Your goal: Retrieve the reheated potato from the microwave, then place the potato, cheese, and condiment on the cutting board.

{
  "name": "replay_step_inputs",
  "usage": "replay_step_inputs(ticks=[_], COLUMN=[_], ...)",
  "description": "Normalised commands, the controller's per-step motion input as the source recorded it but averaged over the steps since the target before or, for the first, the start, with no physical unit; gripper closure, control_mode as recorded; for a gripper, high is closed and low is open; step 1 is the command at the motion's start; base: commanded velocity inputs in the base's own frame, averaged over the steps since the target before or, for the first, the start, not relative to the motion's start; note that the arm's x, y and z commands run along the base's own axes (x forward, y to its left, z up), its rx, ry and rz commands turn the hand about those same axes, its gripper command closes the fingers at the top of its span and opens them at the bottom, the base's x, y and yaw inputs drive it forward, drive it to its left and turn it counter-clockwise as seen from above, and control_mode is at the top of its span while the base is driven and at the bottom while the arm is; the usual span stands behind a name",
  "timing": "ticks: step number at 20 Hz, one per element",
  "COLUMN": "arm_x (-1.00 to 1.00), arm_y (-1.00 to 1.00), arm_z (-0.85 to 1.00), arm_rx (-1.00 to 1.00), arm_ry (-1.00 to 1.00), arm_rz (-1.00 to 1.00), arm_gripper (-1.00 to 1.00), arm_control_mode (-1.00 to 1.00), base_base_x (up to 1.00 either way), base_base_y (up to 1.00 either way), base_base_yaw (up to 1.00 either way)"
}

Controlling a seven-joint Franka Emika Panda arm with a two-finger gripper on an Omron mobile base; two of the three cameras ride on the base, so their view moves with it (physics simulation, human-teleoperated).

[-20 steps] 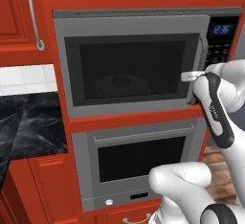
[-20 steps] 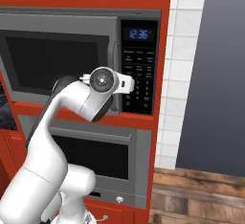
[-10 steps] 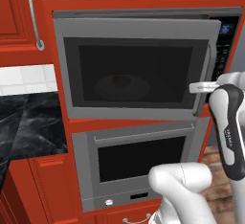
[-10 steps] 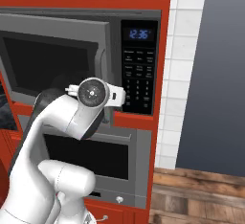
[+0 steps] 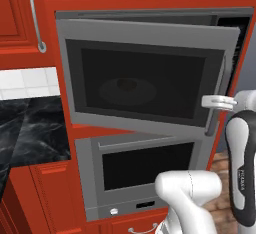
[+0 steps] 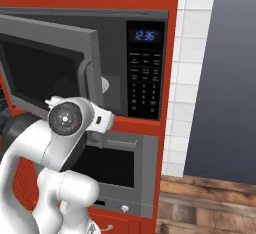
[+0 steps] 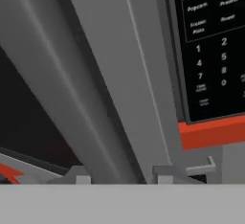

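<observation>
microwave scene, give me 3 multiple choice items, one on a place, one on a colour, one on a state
1. Where is the lower grey oven with the bar handle relative to the large grey built-in microwave?
A. directly below it
B. above it
C. to its right

2. What colour are the digits on the microwave's digital display?
A. green
B. blue
C. white

3. What state is the grey microwave door with the dark window in?
A. fully shut
B. removed
C. partly swung open

Answers: 1 A, the oven sits under the microwave in both base views. 2 B, the digits glow blue in the right base view. 3 C, its handle edge stands out from the keypad side.
</observation>
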Motion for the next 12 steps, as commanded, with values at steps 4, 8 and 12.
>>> replay_step_inputs(ticks=[4,8,12], arm_x=[-0.77,-0.71,-0.76], arm_y=[0.2,0.23,0.26], arm_z=[0.18,0.1,0.04], arm_rx=[0.14,0.13,0.14], arm_ry=[0.1,0.18,0.09], arm_rz=[-0.04,-0.04,-0.05], arm_gripper=[1.0,1.0,1.0], arm_control_mode=[-1.0,-1.0,-1.0], base_base_x=[0.0,0.0,0.0], base_base_y=[0.0,0.0,0.0], base_base_yaw=[0.0,0.0,0.0])
